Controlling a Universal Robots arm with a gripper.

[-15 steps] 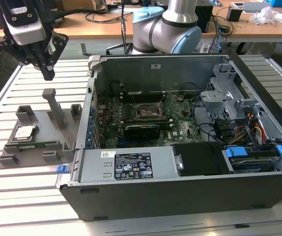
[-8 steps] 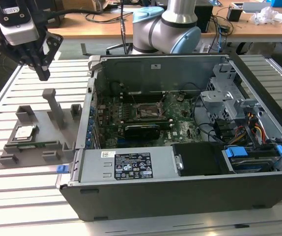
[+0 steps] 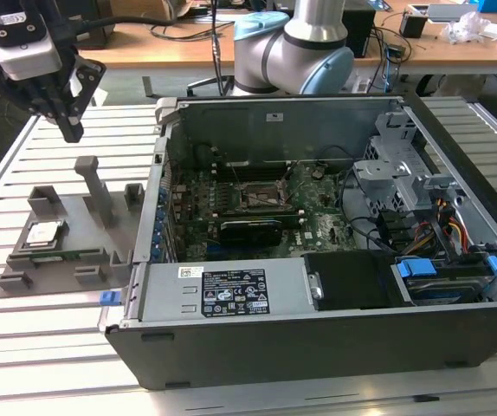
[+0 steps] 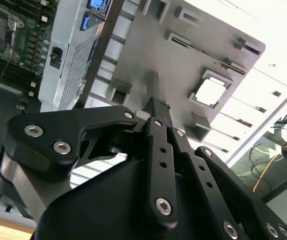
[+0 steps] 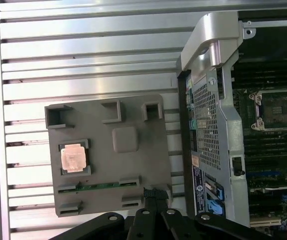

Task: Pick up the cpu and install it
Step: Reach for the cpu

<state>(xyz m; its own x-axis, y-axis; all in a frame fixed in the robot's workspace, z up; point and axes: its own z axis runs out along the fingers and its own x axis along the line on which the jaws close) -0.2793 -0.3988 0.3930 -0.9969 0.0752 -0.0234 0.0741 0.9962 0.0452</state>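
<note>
The cpu [image 3: 43, 232] is a small flat square chip with a silvery-grey metal top and a thin pale rim. In the first wrist view [image 5: 73, 158] its lid catches the light with a faint pinkish sheen, and in the second wrist view [image 4: 211, 92] it glares almost white. It lies flat in a square recess of the grey holder [image 3: 80, 264], framed by low raised corners. A long narrow green circuit strip [image 5: 98, 186] sits in a slot of the same holder, just beside the chip's recess. A tall post stands up from the middle of the holder.

The end effector [image 3: 71, 130] hangs above the holder, well clear of the chip. Its black fingers are drawn together to a point with nothing between them, as both wrist views [image 4: 156, 107] [image 5: 153, 192] also show.

The holder rests on the slatted metal bench [image 3: 23, 347]. The open computer case [image 3: 318, 338] stands against the holder's side, and its bare silvery metal socket frame [image 3: 257, 198] lies on the motherboard, well away from the holder.
</note>
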